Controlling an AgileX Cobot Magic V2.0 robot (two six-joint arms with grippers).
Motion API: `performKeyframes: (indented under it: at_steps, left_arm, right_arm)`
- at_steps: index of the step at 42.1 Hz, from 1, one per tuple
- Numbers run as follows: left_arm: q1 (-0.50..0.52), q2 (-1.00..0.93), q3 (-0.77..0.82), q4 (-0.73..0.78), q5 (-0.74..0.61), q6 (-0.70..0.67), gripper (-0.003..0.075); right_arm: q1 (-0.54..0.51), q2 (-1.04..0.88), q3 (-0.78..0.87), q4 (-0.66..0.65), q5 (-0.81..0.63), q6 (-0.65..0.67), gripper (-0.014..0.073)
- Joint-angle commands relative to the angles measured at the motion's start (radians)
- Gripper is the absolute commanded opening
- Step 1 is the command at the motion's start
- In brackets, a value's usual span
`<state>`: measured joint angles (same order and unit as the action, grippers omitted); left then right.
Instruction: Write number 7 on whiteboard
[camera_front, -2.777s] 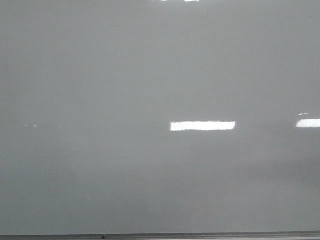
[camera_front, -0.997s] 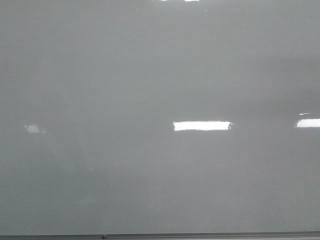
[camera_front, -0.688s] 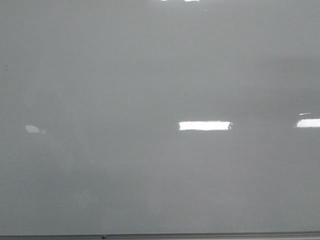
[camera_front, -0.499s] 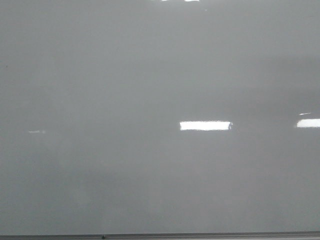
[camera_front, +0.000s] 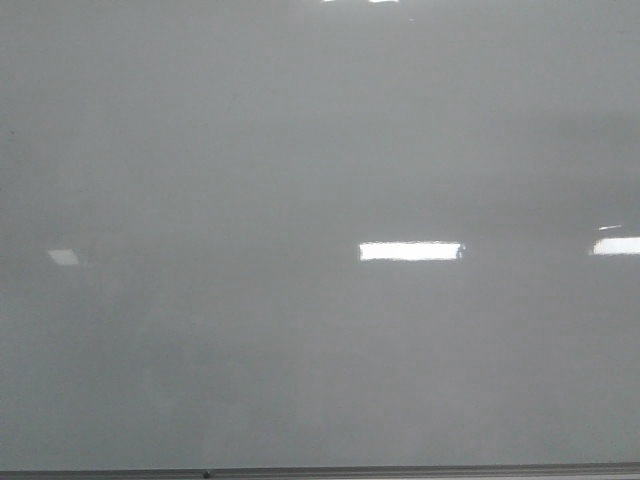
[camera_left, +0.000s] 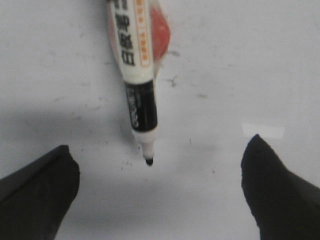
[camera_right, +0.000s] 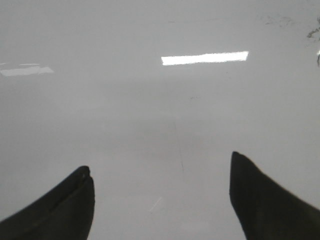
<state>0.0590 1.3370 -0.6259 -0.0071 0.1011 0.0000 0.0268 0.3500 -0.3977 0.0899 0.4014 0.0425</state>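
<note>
Glossy grey-white board surface fills every view: the whiteboard (camera_front: 300, 150) is seen in the front view with bright rectangular glare patches and a thin grey frame edge along its bottom. No drawn 7 can be made out on it. In the left wrist view a marker (camera_left: 137, 75) lies on the pale surface ahead of the left gripper (camera_left: 160, 187), uncapped, its black tip pointing toward the gap between the dark, tapered fingers. Its white barrel carries bold black characters and an orange strip of print, too blurred to be read; below that a black band is seen. The left gripper is spread wide and nothing is held. The right gripper (camera_right: 162, 200) is likewise spread, over bare board with faint scuffs.
</note>
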Motion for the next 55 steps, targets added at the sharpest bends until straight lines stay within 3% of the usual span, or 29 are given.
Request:
performKeyframes:
  at_steps: [1,16,26,35,47,55]
  left_arm:
    - [0.002,0.025,-0.046,0.007,-0.153,0.0,0.062]
    - [0.002,0.104,-0.046,0.007,-0.309,0.0,0.0592]
    - [0.002,0.131,-0.046,0.007,-0.333,0.0,0.0288]
    - [0.002,0.126,-0.046,0.007,-0.328,0.0,0.0094]
    - [0.002,0.0,-0.046,0.007,-0.196,0.0,0.0041]
    - [-0.011,-0.122,-0.057,-0.006,0.029,0.0,0.0042]
  right_arm:
    - [0.0,0.015,-0.038,-0.009,-0.067,-0.005,0.0579]
    - [0.0,0.015,-0.038,-0.009,-0.065,-0.005,0.0579]
    - [0.0,0.015,-0.038,-0.009,-0.065,-0.005,0.0579]
    - [0.0,0.015,-0.038,-0.009,-0.065,-0.005,0.0579]
    - [0.0,0.015,-0.038,-0.009,-0.065,-0.005,0.0579]
    - [0.0,0.015,-0.038,-0.009,-0.064,-0.005,0.0579]
